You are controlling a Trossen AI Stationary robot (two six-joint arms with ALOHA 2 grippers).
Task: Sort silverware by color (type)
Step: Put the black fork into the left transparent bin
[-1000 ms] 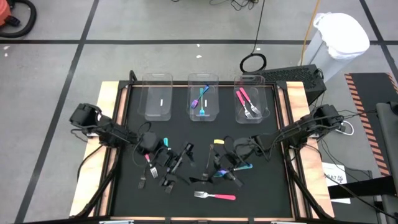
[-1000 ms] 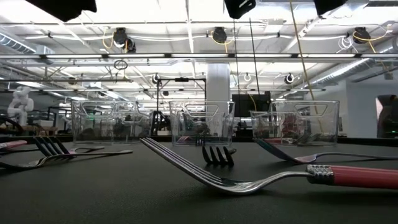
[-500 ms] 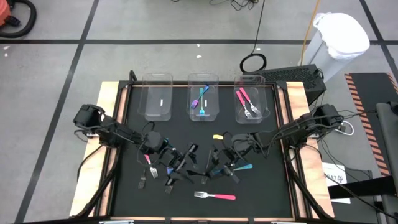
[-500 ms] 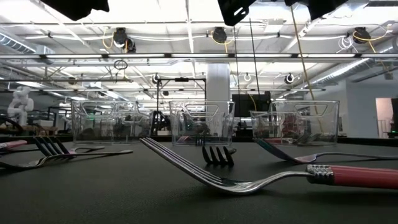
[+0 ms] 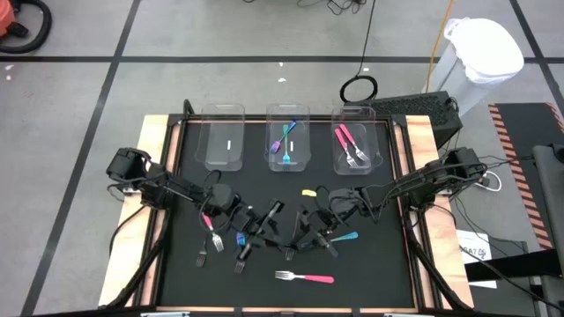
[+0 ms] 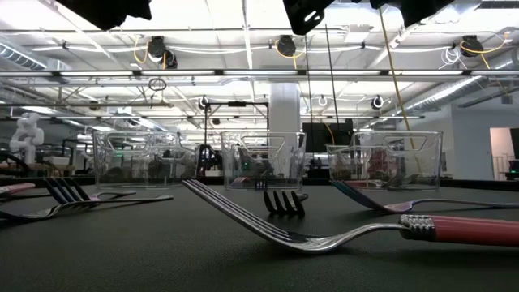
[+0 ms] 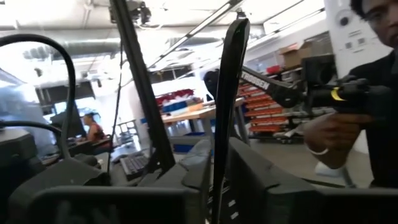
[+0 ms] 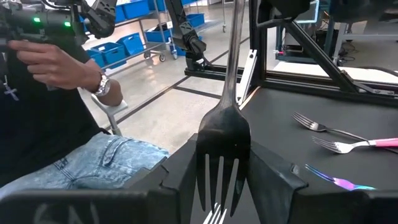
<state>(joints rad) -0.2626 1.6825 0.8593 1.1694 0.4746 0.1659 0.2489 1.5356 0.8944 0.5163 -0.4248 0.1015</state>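
Since a second ago the left gripper (image 5: 264, 222) has slid further in toward the middle of the black mat (image 5: 388, 264), and its fingers have drawn together; the right gripper (image 5: 304, 231) has edged in from the other side, so the two now nearly meet.

From above: three clear bins (image 5: 224, 136) line the far edge of the mat. The middle bin holds teal and blue forks (image 5: 285, 141), the right-hand one pink forks (image 5: 346, 143). Nearer than the bins, loose forks lie scattered under and around the two grippers — a teal-handled fork (image 5: 345, 236) just right of the right gripper, a pink fork (image 5: 304, 277) alone near the mat's near edge, dark forks (image 5: 202, 254) to the left of the left gripper.

At table height: a pink-handled fork (image 6: 340, 230) lies across the foreground, tines raised. A dark fork's tines (image 6: 283, 203) stand behind it, more forks (image 6: 69, 195) lie off to the left, and the three bins (image 6: 264, 161) stand at the back. The arms only show as dark shapes at the top edge.

Left wrist: the left gripper (image 7: 214, 180) is pinching a dark fork handle (image 7: 227, 93), which rises upright between the fingers. A person's hand (image 7: 333, 130) shows in the room beyond.

Right wrist: the right gripper (image 8: 222, 180) is clamped on a dark fork (image 8: 224, 140) — tines toward the camera, handle pointing away. Beyond it, silver-tined forks (image 8: 323, 127) lie on the mat, one with a pink handle (image 8: 348, 145). A person in jeans (image 8: 74, 155) stands beside the table.
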